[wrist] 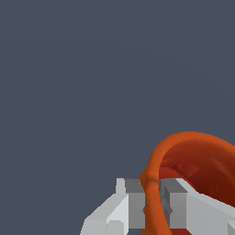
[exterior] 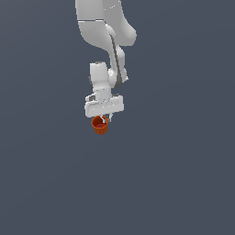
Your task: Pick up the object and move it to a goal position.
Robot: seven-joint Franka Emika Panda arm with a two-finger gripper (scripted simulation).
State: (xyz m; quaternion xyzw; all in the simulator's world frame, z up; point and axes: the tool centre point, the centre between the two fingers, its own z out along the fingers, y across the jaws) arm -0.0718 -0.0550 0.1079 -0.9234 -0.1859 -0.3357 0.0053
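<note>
The small orange-red cup [exterior: 100, 125] hangs just under my white gripper [exterior: 103, 119] in the exterior view, a little left of centre. The gripper is shut on the cup's rim. In the wrist view the cup [wrist: 193, 156] fills the lower right, its thick rim arching up and its darker hollow showing. One grey fingertip [wrist: 134, 202] sits outside the rim wall and the other inside it, pinching the wall at the gripper [wrist: 152, 204]. No goal marker shows in either view.
The white arm [exterior: 108, 32] comes down from the top of the exterior view. Around it there is only a plain dark grey-blue surface [exterior: 183, 183].
</note>
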